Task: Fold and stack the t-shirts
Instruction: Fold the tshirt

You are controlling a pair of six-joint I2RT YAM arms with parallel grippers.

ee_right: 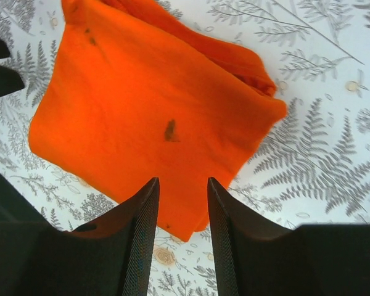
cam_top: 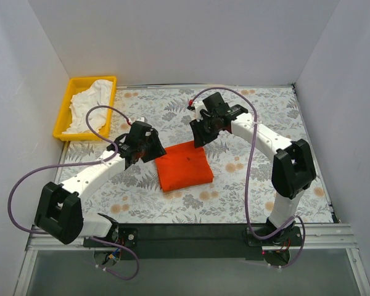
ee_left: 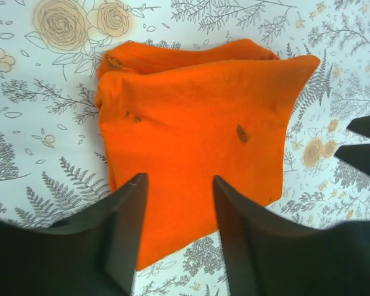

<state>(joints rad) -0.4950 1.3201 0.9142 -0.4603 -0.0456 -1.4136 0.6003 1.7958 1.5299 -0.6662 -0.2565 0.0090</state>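
The orange-red t-shirt point(cam_top: 184, 165) lies folded into a square on the table's middle. It also shows in the left wrist view point(ee_left: 197, 129) and in the right wrist view point(ee_right: 148, 111). My left gripper point(cam_top: 149, 148) hovers over its left edge, open and empty point(ee_left: 179, 182). My right gripper point(cam_top: 205, 132) hovers over its far right corner, open and empty point(ee_right: 182, 182). The white t-shirt point(cam_top: 91, 108) lies crumpled in the yellow tray point(cam_top: 66, 105) at the far left.
The table has a floral cloth point(cam_top: 259, 185). White walls stand on three sides. The right gripper's fingertips point(ee_left: 364, 145) show at the right edge of the left wrist view.
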